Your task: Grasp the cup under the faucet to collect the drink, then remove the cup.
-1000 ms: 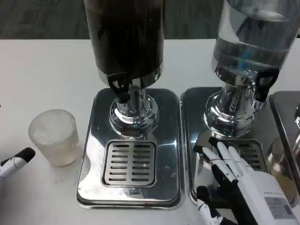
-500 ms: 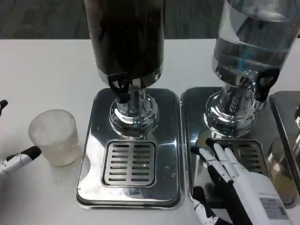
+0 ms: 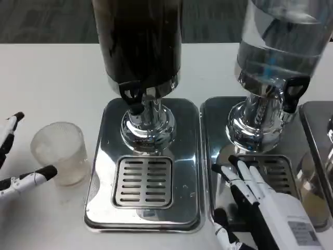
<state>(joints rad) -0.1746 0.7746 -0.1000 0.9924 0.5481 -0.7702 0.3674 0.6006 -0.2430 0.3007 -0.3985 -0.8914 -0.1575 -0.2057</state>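
A frosted translucent cup (image 3: 59, 152) stands upright on the white table, left of the dark drink dispenser (image 3: 139, 47). The dispenser's black faucet (image 3: 132, 97) hangs over a slotted drip grate (image 3: 143, 180) with nothing under it. My left hand (image 3: 18, 161) is at the picture's left edge, open, with one finger above-left of the cup and another reaching to its lower left side. My right hand (image 3: 257, 200) lies open with its fingers stretched over the drip tray of the clear water dispenser (image 3: 278, 47).
Two steel drip trays (image 3: 104, 156) sit side by side, and a third tray's edge (image 3: 317, 146) shows at the far right. The white table (image 3: 47, 83) spreads to the left and behind the cup.
My left hand has come in from the left edge, its fingers now spread at the left side of the cup. The right hand has barely shifted.
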